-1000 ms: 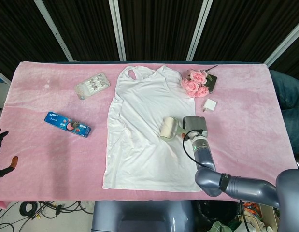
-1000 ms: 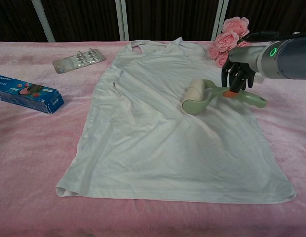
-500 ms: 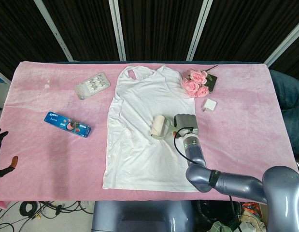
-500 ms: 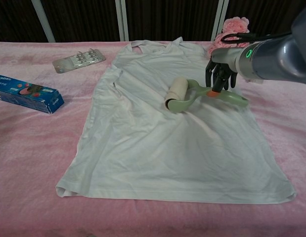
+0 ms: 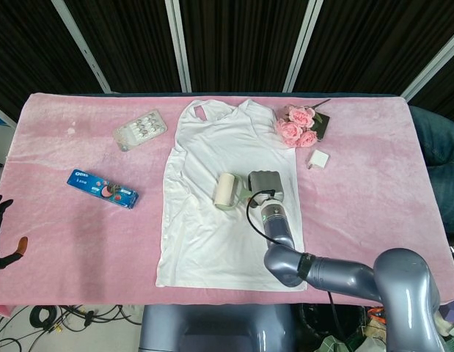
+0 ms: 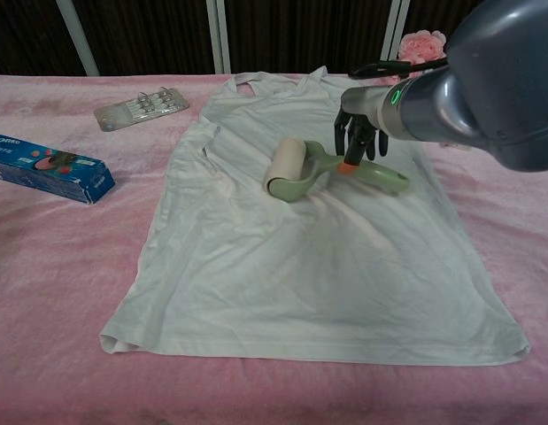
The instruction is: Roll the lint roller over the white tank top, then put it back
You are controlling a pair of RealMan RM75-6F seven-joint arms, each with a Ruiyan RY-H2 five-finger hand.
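Bench (image 5: 373, 213): covered in pink cloth. The white tank top (image 5: 204, 235) lies flat on it, neckline toward the far edge, with shallow creases across the body.

Right hand (image 6: 358, 133): fingers closed round the handle of the lint roller (image 6: 320, 171), holding it over the upper middle of the tank top. The roller's cream drum rests on the fabric and points toward the robot's left; the pale green handle runs back under the hand.

Left hand (image 5: 1, 235): only partly visible at the frame edge, off the bench. It is spread open.

Step in hand, as judged: rolling across the garment. To do it well, keep the drum flat on the cloth with light, even pressure, and travel in straight strokes so the thin fabric does not bunch ahead of it. The creases near the left side seam look likeliest to ruck.

Lint roller condition: drum appears clean and cream-coloured, the frame green, with the hand's orange fingertip showing near the grip.
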